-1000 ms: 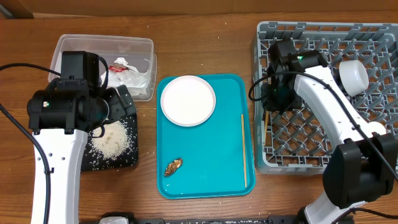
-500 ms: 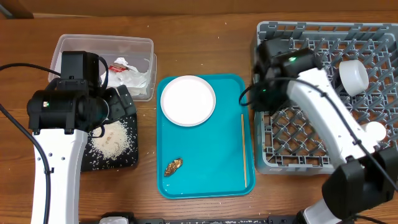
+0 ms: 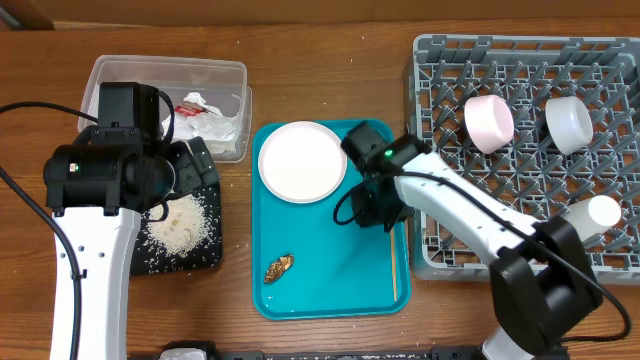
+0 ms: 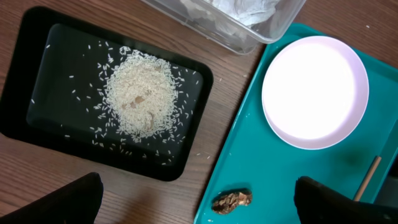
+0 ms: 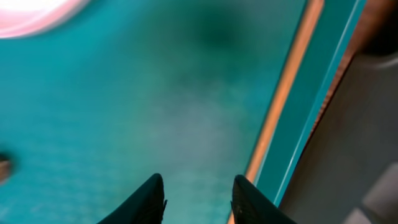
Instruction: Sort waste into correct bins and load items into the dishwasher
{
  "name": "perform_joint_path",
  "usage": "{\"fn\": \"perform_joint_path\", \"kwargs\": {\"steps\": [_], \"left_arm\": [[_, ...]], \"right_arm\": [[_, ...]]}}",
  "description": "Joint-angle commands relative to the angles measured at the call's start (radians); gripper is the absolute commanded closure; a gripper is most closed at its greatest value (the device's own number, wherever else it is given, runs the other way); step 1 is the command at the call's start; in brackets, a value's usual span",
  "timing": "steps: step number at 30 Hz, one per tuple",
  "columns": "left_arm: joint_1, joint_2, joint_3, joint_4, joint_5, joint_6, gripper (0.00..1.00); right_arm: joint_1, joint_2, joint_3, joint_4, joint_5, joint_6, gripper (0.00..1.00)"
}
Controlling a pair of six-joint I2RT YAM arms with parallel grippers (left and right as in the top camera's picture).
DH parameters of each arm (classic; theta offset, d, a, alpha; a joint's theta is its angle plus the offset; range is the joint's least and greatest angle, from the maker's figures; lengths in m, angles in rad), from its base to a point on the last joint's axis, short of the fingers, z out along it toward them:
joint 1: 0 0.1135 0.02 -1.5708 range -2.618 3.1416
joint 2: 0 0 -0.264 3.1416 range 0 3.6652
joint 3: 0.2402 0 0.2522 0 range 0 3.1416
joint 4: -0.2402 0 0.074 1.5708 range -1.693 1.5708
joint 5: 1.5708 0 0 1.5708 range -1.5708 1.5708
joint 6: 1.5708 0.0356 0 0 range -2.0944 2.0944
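The right tool (image 5: 198,182), tips slightly apart and empty, has the dish rack (image 3: 430,250) on its right and is over the teal tray (image 3: 330,270), with the white plate (image 3: 302,161) to its left. The wooden stick (image 5: 283,93) lies just right of the tips. The tool probably needs to shift across and straddle it before closing.

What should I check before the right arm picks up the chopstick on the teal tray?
1. Right claw open and empty: ok.
2. Chopstick lying free along the teal tray right edge: ok.
3. Right claw centred over Chopstick: not ok, it lies off to one side of the fingers.
4. White plate apart from Chopstick: ok.
5. Left claw away from Chopstick: ok.
6. Height above the tray: cannot tell.
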Motion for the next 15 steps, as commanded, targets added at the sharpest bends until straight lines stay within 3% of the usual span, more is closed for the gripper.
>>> {"fn": "perform_joint_path", "kwargs": {"steps": [1,15], "left_arm": [[0.005,0.006,0.000,0.001,0.005,0.019,0.00],[0.005,0.006,0.000,0.001,0.005,0.019,0.01]], "right_arm": [[0.003,0.009,-0.067,0.029,0.073,0.090,0.60],[0.014,0.010,-0.240,0.135,0.053,0.108,0.58]]}}
